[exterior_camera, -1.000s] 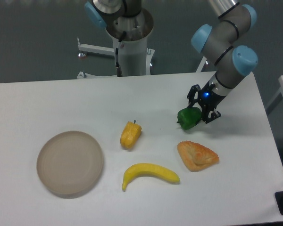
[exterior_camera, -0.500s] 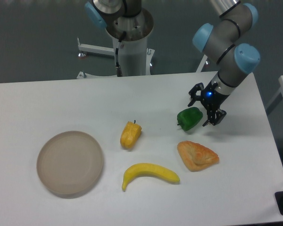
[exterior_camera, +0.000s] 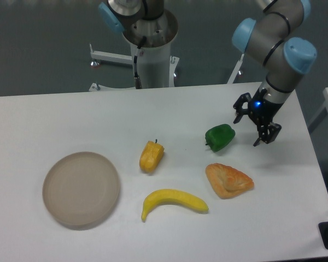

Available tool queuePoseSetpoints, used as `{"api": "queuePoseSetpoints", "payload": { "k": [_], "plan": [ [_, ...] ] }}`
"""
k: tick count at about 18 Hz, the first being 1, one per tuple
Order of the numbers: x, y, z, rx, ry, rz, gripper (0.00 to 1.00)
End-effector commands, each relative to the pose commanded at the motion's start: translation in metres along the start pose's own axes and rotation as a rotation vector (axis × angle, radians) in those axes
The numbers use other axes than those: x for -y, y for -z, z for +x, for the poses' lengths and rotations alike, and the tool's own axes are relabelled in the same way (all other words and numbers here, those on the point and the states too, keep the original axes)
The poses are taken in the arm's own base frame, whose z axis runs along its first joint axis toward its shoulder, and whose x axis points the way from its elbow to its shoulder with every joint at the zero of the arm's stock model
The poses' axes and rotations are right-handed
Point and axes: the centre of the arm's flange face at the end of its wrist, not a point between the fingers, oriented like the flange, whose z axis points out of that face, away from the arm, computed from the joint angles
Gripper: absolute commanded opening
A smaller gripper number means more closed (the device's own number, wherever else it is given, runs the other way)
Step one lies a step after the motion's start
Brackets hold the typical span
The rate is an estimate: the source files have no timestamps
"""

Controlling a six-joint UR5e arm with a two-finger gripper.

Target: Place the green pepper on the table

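Glossy dark-green lumpy bell pepper (exterior_camera: 220,137) resting on white matte table (exterior_camera: 71,120), just left of black two-finger gripper (exterior_camera: 257,123); fingers spread, holding nothing, clear of pepper.

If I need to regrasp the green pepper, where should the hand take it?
Probably across the green pepper at its rounded middle, from above. It lies free on the table, stem end toward the left, so close on its broad sides. The open hand is just right of it.

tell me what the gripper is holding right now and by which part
Nothing is held. The gripper is open and off to the right of the green pepper, which sits by itself on the table.
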Motion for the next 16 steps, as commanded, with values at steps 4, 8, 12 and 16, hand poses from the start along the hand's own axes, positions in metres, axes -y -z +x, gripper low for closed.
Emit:
{"api": "queuePoseSetpoints", "payload": {
  "k": [4, 8, 12, 16],
  "plan": [
    [0.015, 0.007, -0.015, 0.025, 0.087, -0.015, 1.00],
    [0.039, 0.014, -0.035, 0.045, 0.066, -0.124, 1.00],
    [0.054, 0.014, -0.052, 0.069, 0.111, -0.160, 1.00],
    [0.064, 0.010, -0.061, 0.086, 0.139, -0.159, 1.00]
  ]
}}
